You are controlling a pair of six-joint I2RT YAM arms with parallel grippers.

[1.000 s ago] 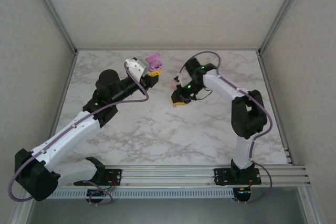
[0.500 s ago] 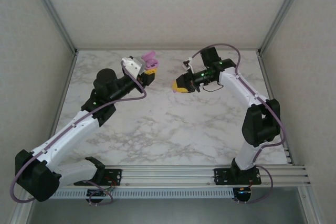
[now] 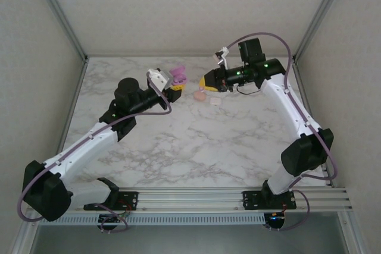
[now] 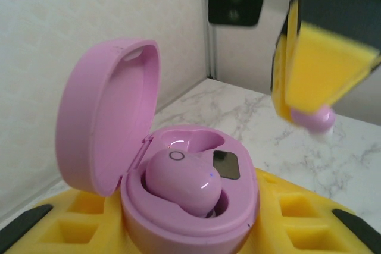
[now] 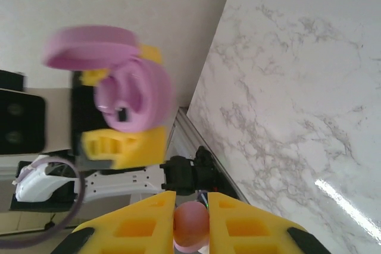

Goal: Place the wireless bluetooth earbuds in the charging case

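From above, our left pincer (image 3: 173, 85) clamps the open pink charging case (image 3: 177, 75) over the tabletop (image 3: 196, 141), and our right pincer (image 3: 206, 82) is near it. At the left wrist, we see a seated earbud (image 4: 181, 182) lying in the case. At the right wrist, our yellow fingers (image 5: 137, 224) pinch a second earbud (image 5: 190, 227), apart from the case.
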